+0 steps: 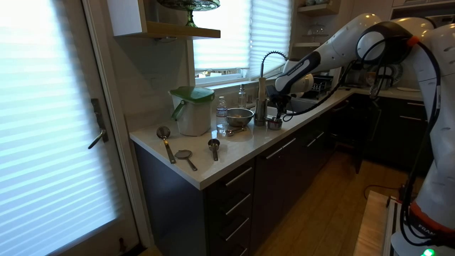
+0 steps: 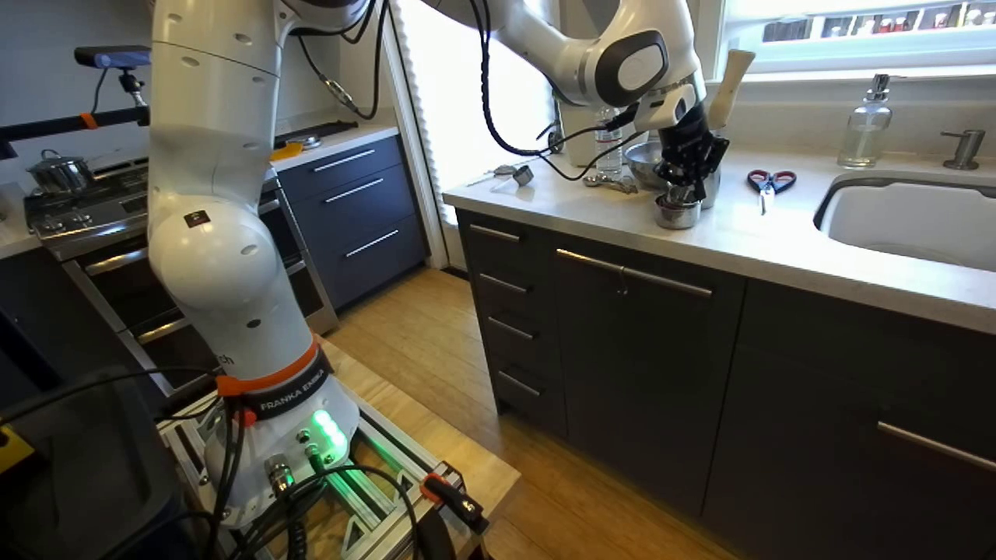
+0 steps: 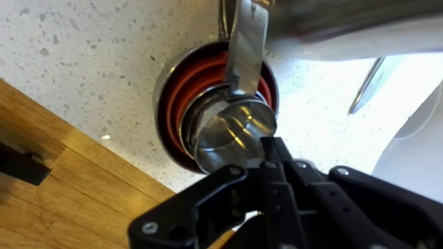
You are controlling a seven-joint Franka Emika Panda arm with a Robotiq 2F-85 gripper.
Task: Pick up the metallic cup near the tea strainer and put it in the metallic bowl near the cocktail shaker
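1. Hidden under the fingers [image 3: 271,154] in the wrist view: part of the rim of the metal cup [image 3: 225,145].
2. Hidden by that cup, just left of the fingers: most of a round steel vessel [image 3: 191,126] and part of the red-lined steel dish [image 3: 175,103] around it.
3. Blurred and cut off at the top and right edges, above the fingers: a steel cylinder [image 3: 346,24].
4. Cut off at the top edge, above the fingers: a flat metal handle [image 3: 247,52].
5. Partly hidden behind the cylinder, up and right of the fingers: a scissor blade [image 3: 367,86].
6. Cut off at the left edge, well left of the fingers: a black object [image 3: 20,166], impossible to identify.
7. Partly hidden behind the gripper [image 2: 686,193] in an exterior view, left of the fingers: the steel bowl [image 2: 640,165].
8. Cut off at the right edge there, right of the fingers: the white sink [image 2: 910,225].
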